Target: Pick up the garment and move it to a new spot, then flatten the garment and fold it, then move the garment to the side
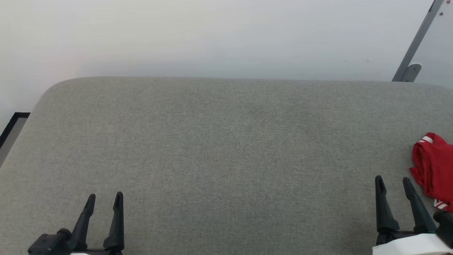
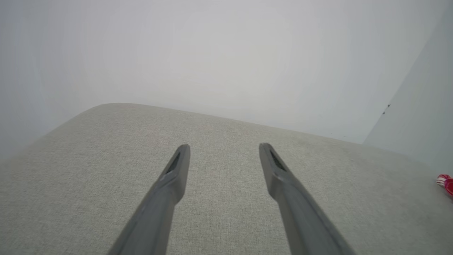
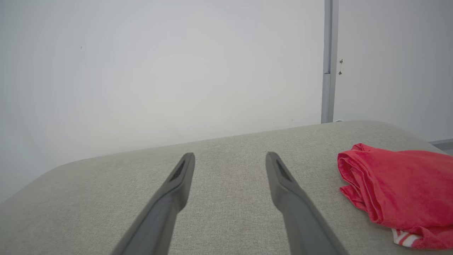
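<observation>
Nearest the head camera, at the bottom edge of its view, stand the two tools with their long dark fingers pointing up the picture. At lower left, the left tool (image 1: 105, 194) has its fingers spread wide and grips nothing; bare grey cloth shows between them. At lower right, the right tool (image 1: 392, 178) is spread just as wide and likewise grips nothing. Both are over the near part of a broad worktop (image 1: 226, 141) covered in grey woven fabric, with rounded far corners. The fingertips do not touch the fabric. On the worktop's right side lies the garment (image 1: 433, 166), a folded red bundle in soft layers, cut off by the right edge of the head view. White-and-red striped trim (image 1: 426, 140) shows at its far end and again at its near end. It lies just beside the right tool, on that tool's right, with a narrow gap of grey fabric between them. It is well apart from the left tool, in whose wrist view a small red-and-white tip of it shows at the right edge. A pale wall (image 1: 212, 35) rises behind the worktop. At far right a grey strip (image 1: 416, 40) runs up the wall from a small bracket (image 1: 412, 70).
</observation>
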`<state>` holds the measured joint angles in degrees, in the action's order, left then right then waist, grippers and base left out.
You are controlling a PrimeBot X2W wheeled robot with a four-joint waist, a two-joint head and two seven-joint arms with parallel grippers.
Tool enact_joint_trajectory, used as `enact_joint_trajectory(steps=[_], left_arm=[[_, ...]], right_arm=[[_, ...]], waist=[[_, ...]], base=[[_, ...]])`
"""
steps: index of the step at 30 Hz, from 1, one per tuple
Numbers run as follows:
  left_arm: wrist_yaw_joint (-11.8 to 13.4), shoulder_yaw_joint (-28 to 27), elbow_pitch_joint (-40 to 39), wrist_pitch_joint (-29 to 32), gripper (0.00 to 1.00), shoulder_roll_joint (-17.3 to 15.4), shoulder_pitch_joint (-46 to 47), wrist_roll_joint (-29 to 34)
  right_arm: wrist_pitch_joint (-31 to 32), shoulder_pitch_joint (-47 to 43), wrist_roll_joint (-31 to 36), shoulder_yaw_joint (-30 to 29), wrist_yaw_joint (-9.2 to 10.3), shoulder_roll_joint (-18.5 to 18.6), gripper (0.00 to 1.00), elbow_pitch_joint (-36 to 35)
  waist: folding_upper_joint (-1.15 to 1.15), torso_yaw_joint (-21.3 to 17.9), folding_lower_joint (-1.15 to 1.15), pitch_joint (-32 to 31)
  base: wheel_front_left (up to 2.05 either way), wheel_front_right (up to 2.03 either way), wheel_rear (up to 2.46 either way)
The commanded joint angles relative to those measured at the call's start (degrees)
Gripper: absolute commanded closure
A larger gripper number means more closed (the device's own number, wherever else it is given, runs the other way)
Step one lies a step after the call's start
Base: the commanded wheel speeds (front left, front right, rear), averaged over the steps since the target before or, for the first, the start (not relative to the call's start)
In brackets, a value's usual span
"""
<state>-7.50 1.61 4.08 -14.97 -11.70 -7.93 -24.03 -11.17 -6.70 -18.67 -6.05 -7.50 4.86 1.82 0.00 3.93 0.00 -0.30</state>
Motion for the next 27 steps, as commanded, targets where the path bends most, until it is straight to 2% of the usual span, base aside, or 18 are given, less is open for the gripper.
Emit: enact_joint_trajectory(steps=[1,27], left_arm=[[0.0,-0.1,-0.2,-0.3,0.0,0.0,-0.7,0.5],[0.0,-0.1,0.3,-0.3,0.0,-0.1,0.6,0.4]], right_arm=[[0.3,-0.6,0.2,-0.1,0.02,-0.1,0.0,-0.5],[2.1,-0.4,-0.3,-0.5,0.02,-0.5,0.0,-2.3]], waist=[[0.0,-0.1,0.0,0.0],[0.0,0.1,0.0,0.8]], base=[[0.0,0.0,0.0],[0.0,0.0,0.0]])
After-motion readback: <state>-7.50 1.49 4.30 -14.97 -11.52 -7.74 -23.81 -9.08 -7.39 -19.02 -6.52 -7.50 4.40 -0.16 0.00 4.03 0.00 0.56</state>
